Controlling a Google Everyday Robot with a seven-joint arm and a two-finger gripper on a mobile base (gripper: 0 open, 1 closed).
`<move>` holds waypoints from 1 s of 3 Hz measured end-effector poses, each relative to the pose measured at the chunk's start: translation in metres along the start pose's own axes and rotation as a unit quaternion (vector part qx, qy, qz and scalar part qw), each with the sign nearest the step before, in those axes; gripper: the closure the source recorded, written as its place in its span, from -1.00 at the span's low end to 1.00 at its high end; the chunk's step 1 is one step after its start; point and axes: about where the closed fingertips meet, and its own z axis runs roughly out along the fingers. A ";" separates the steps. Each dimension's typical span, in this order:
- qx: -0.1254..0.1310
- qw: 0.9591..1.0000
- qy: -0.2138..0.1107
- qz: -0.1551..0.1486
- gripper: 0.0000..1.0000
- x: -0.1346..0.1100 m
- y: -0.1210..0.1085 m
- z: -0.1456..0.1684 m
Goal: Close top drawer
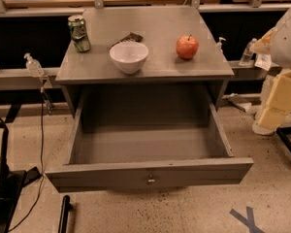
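The top drawer (150,174) of a grey cabinet is pulled far out toward me. Its deep box is empty inside and its wide front panel has a small metal knob (151,180) at centre. The lower drawer fronts are hidden beneath it. My gripper (274,115) hangs at the right edge of the camera view, on the cream and white arm, to the right of the drawer's right side wall and apart from it.
On the cabinet top (150,67) stand a green can (79,33), a white bowl (129,56) and a red apple (187,46). A black stand (0,178) and cables are on the left floor. A blue tape cross (247,218) marks the floor at the front right.
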 end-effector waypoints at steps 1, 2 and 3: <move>0.000 1.000 0.000 0.000 -1.00 0.000 0.000 0.000; -0.009 1.000 -0.015 -0.008 -1.00 -0.002 0.006 0.009; -0.014 0.998 -0.050 -0.036 -1.00 -0.015 0.027 0.019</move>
